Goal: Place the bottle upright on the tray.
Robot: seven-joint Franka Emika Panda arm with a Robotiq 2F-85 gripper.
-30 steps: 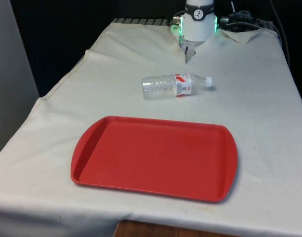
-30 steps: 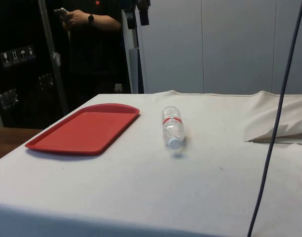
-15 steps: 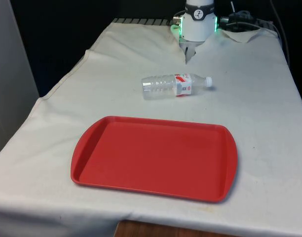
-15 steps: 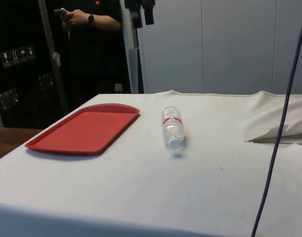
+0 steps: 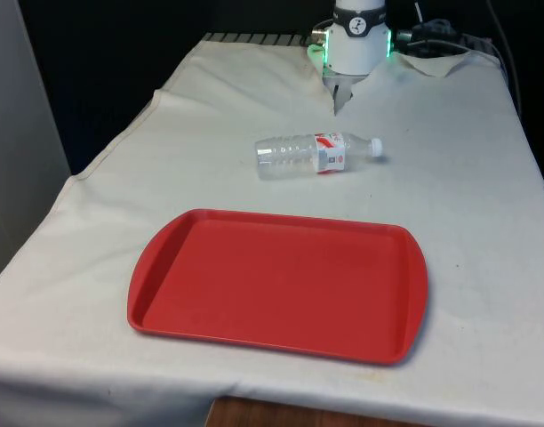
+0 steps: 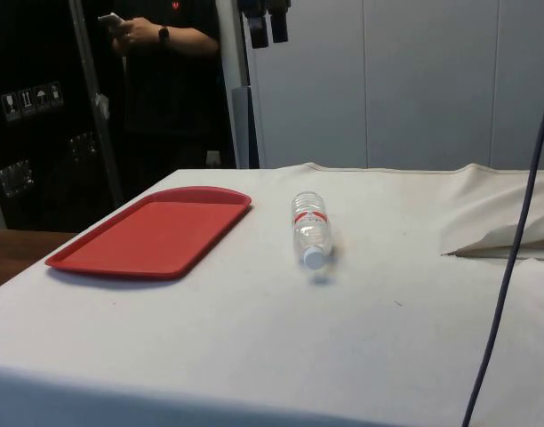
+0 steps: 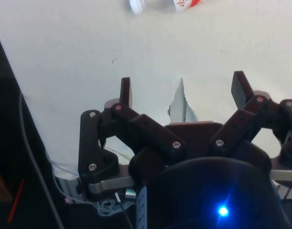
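A clear plastic bottle (image 5: 312, 154) with a red-and-white label lies on its side on the white cloth, its white cap (image 5: 376, 146) towards the front view's right. The empty red tray (image 5: 281, 285) sits nearer the table's front edge, apart from the bottle. In the side view the bottle (image 6: 309, 228) lies beside the tray (image 6: 148, 233), cap towards the camera. My gripper (image 6: 267, 25) hangs high above the table, well clear of the bottle, and is open with nothing between its fingers. In the wrist view the gripper (image 7: 183, 90) is spread wide and the bottle's cap (image 7: 138, 5) lies far beyond the fingertips.
A person (image 6: 165, 53) in dark clothes stands behind the tray holding a phone. A dark cable (image 6: 512, 249) hangs across the side view's right. The cloth makes a raised fold (image 6: 499, 238) near the robot's base (image 5: 356, 40).
In the side view my gripper has drifted a little to the right, still high, and the hanging cable has swung with it. Bottle and tray have not moved.
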